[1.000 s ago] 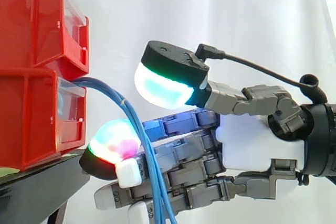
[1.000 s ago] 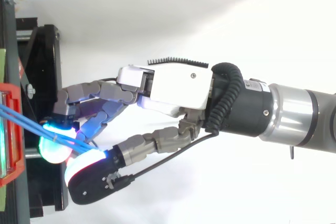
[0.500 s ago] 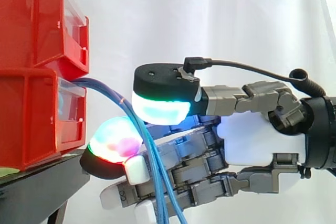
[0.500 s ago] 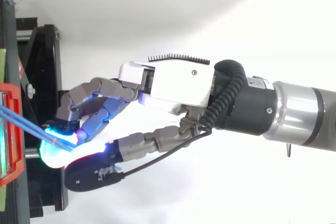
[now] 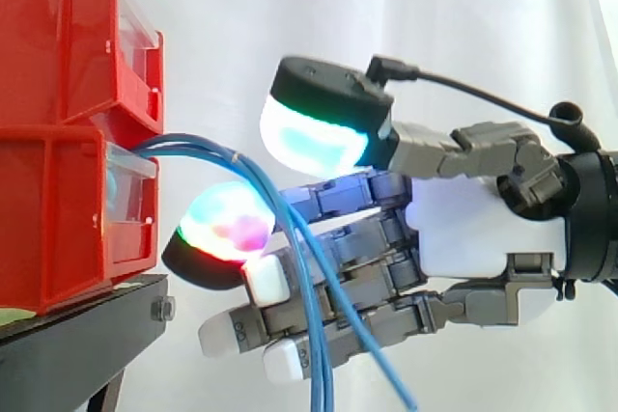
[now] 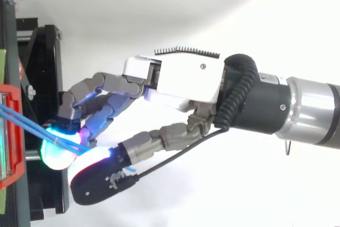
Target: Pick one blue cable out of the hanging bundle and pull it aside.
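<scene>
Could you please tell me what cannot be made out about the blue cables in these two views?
Lower ends of the blue cables: side view, cut off by the bottom edge.
Their start: side view, hidden inside the lower red bin; top view, cut off by the left edge.
Their count: side view, the strands overlap; top view, the robot hand covers part of them.

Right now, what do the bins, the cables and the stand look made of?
Red bins: probably moulded plastic, glossy, with ribbed walls. Blue cables: thin, smooth sheath, likely plastic; they bend in soft curves. Black stand: matt, possibly painted metal; a bolt shows.
</scene>
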